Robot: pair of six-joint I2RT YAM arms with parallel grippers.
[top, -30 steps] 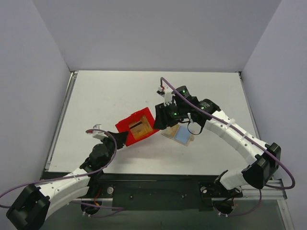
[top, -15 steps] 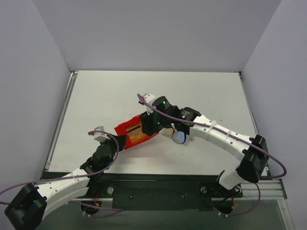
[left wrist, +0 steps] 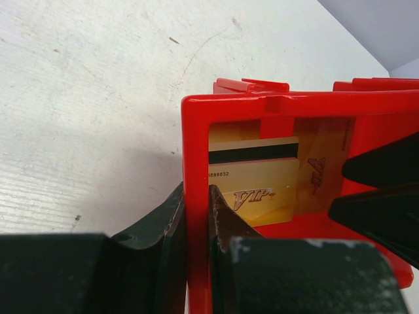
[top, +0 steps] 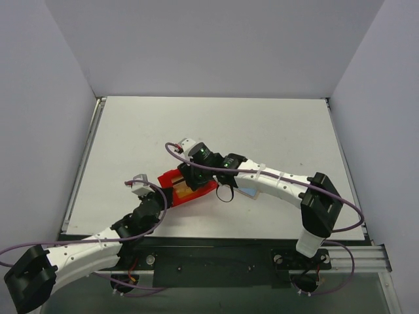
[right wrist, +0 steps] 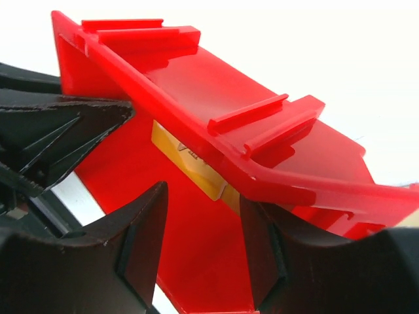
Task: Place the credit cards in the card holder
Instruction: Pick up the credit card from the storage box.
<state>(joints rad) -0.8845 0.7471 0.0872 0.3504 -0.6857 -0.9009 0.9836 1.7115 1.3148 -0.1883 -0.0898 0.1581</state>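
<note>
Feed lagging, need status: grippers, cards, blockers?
Left gripper shut on red bin wall. Right gripper open, inside bin over credit cards. Card holder partly hidden under right arm.

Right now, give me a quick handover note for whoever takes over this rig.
Left gripper: shut on the wall of the red bin.
Right gripper: open, reaching into the bin over the credit cards.
Card holder: on the table right of the bin, mostly hidden.
Done: no card gripped yet.
Left: grasp a card, carry it over, insert it, then likely repeat.
</note>
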